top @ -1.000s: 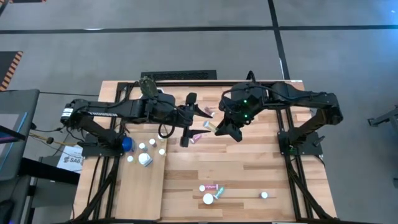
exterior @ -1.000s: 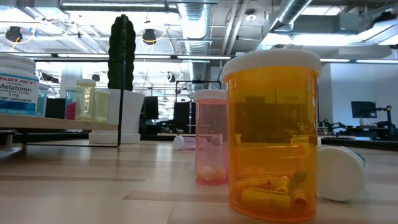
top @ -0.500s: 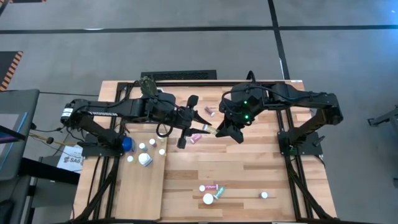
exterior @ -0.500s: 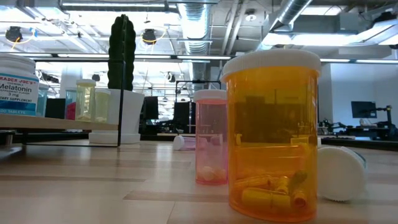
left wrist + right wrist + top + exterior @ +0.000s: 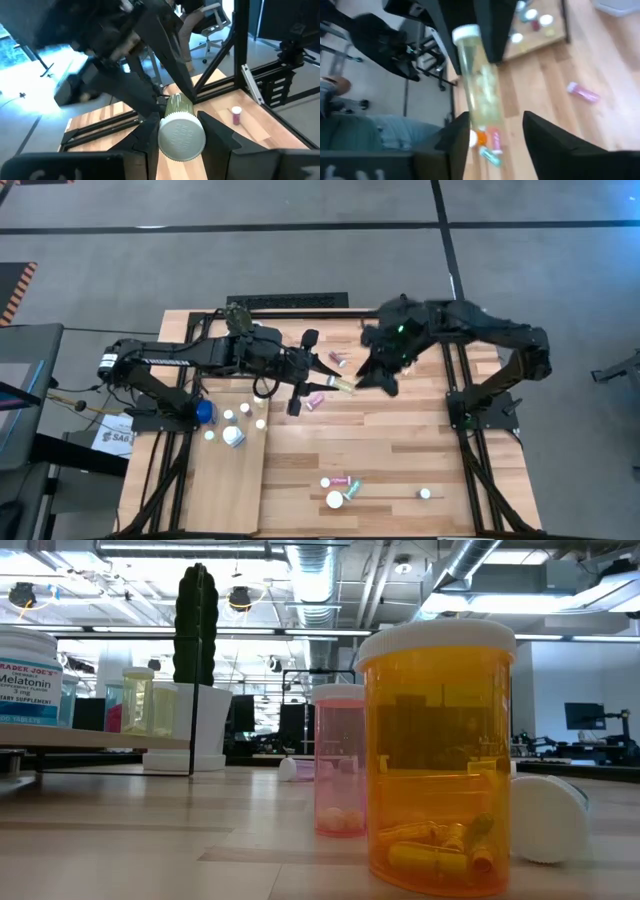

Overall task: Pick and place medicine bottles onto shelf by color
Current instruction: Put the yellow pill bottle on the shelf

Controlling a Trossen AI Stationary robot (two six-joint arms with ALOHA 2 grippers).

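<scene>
A pale green medicine bottle [image 5: 337, 385] with a white cap [image 5: 181, 138] hangs level above the table's middle, between my two grippers. My left gripper [image 5: 318, 383] is shut on it. My right gripper [image 5: 365, 378] stands open just to the right, its fingers [image 5: 457, 137] on either side of the bottle's base end [image 5: 487, 120], apart from it. The shelf [image 5: 225, 475], a pale board at the near left, carries several small bottles [image 5: 244, 409] standing upright. Two pink bottles [image 5: 315, 401] lie on the table under the grippers. My left gripper pinches the pale green bottle between its two fingers [image 5: 212, 132] at the cap end [image 5: 172, 107]. The fingers come level from the table's left and lie along the bottle. Its cap faces back toward the wrist, and its body sticks out past the fingertips, clear of the table.
Several loose bottles [image 5: 340, 490] lie near the front edge, among them an amber one [image 5: 437, 755], a pink one [image 5: 340, 760] and a white cap [image 5: 548, 817]. A cactus in a white pot [image 5: 200, 670] stands behind the shelf [image 5: 95, 736]. A blue object [image 5: 205, 412] sits at the shelf's far left corner.
My left gripper has shut on the pale green bottle, which my right gripper was holding out. My right gripper has then opened, let go, and drawn slightly back toward the far right. The bottle stays level in the air.
</scene>
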